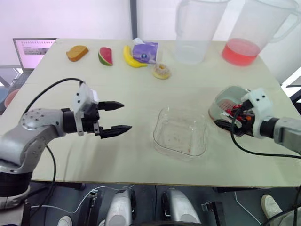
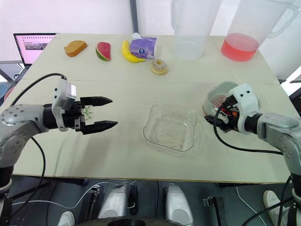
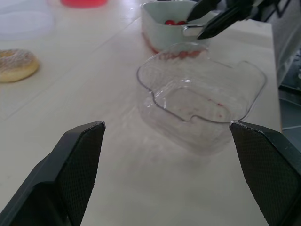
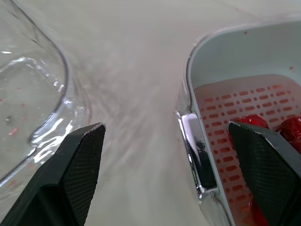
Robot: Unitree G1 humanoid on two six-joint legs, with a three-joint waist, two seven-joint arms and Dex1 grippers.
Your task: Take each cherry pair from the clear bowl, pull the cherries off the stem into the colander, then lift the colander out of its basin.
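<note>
Right jaws wide, cherries in colander

Right hand partly covers the colander.

Light was bright, diffuse, strongest beyond far edge of table; shadows soft, faint; glare glinted on clear bowl rim.

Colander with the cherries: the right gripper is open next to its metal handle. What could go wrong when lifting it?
1. The metal handle is narrow and shiny; the right gripper, open near it, may slip or pinch the basin wall too, lifting both.
2. Held by one side, the colander may tilt and spill cherries.
3. The clear bowl sits close and could be bumped.
</note>
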